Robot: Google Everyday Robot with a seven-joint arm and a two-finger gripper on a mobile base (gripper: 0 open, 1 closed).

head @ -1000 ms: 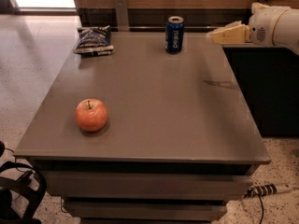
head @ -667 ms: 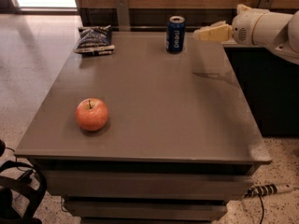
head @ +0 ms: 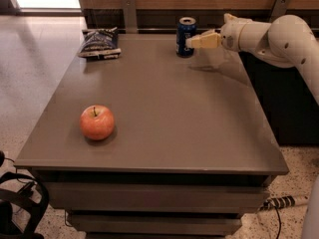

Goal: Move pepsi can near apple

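Observation:
The pepsi can [head: 185, 36] is dark blue with a silver top and stands upright at the far edge of the grey table [head: 164, 103]. The apple [head: 97, 123] is red-orange with a short stem and sits near the table's front left. My gripper [head: 192, 42] comes in from the right on a white arm, and its pale yellow fingertips are right at the can's right side. The apple is far from both the can and the gripper.
A dark blue-and-white snack bag [head: 99, 43] lies at the table's far left corner. A wooden wall with metal brackets [head: 128, 13] runs behind the table. A dark cabinet [head: 286, 103] stands to the right, under the arm. Black gear [head: 20, 203] sits on the floor, front left.
My gripper has moved left along the back of the table, from well right of the pepsi can to right beside it. The can, apple and bag have not moved.

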